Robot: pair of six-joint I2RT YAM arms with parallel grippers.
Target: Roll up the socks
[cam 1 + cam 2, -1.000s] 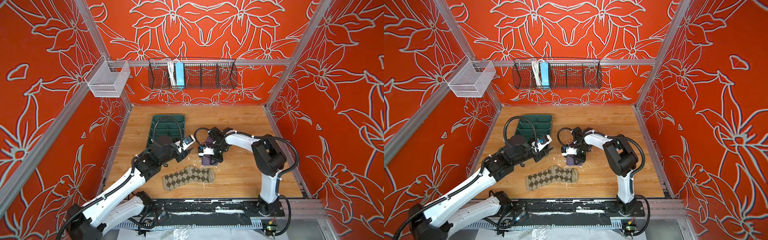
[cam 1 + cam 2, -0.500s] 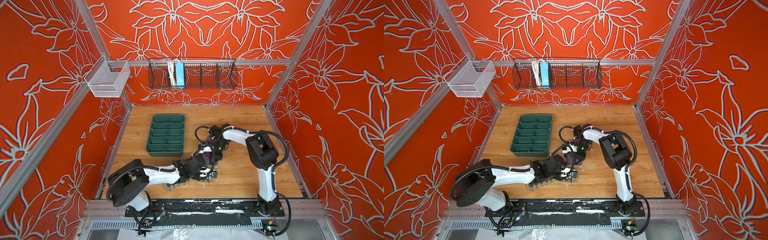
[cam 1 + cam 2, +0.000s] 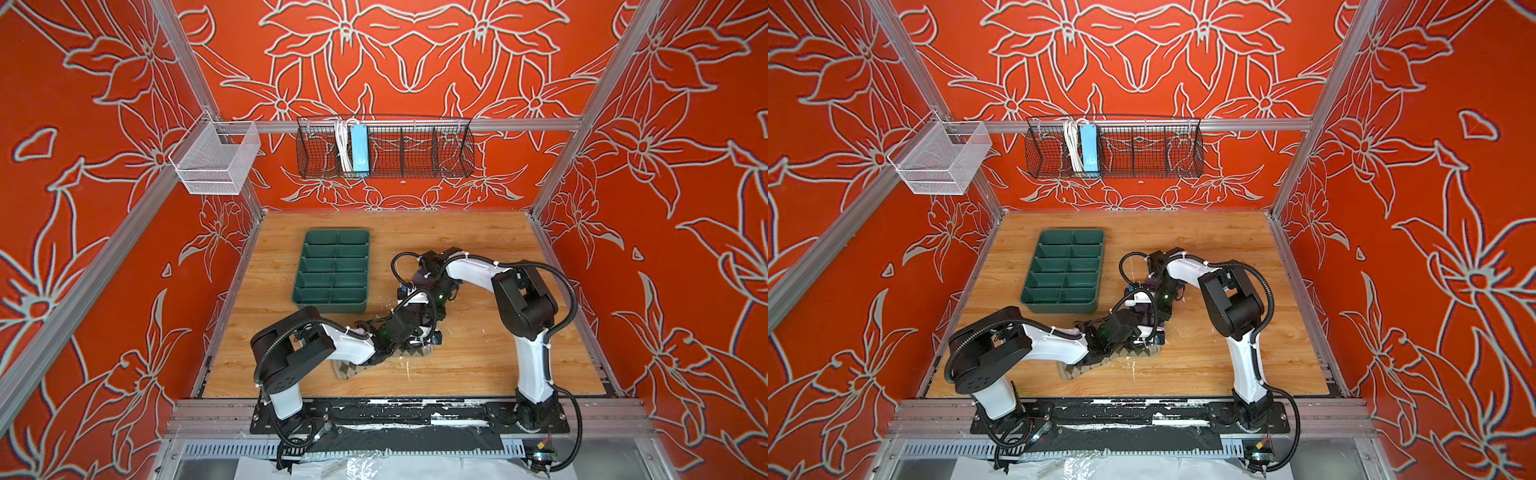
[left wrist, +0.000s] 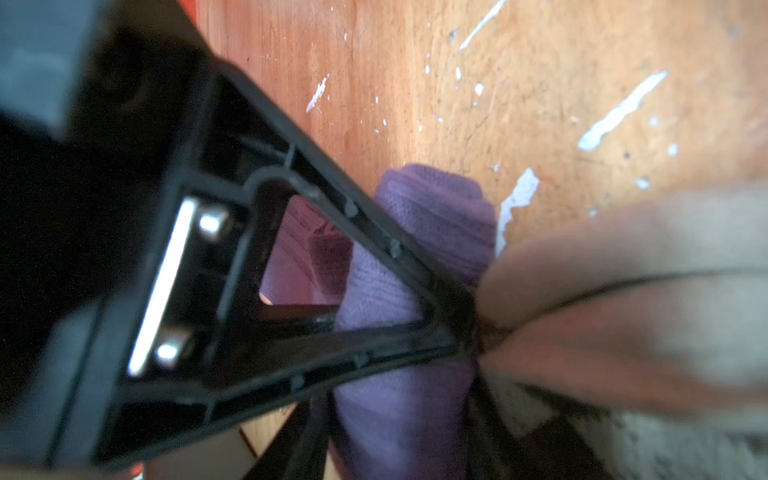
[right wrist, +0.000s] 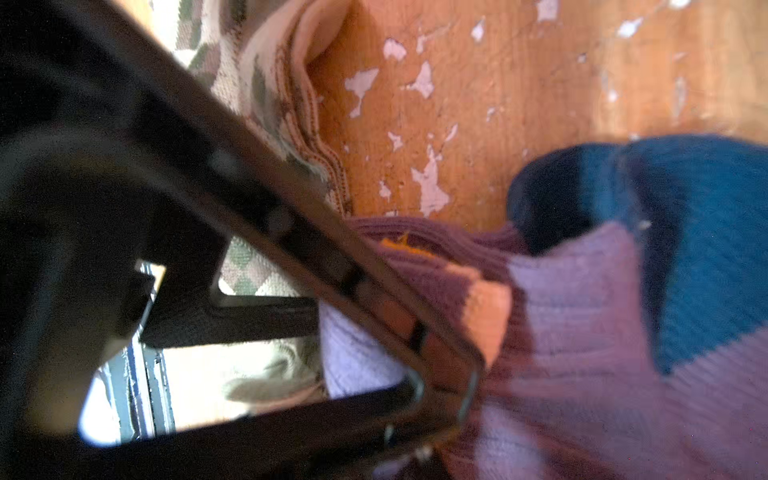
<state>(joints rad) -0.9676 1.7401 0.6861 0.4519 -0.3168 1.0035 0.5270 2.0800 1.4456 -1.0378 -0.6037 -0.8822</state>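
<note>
Right wrist: R pincer [image 5: 459, 395] clamps purple sock [image 5: 582, 340]; L pincer [image 4: 467, 338] blurry, can't tell grip.

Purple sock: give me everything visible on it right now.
The purple sock is ribbed knit, lilac with a dark blue patch and a dark plum cuff. It lies bunched and partly folded on the wooden table, abutting the argyle sock. The right gripper is pinched shut on it near the cuff.
</note>
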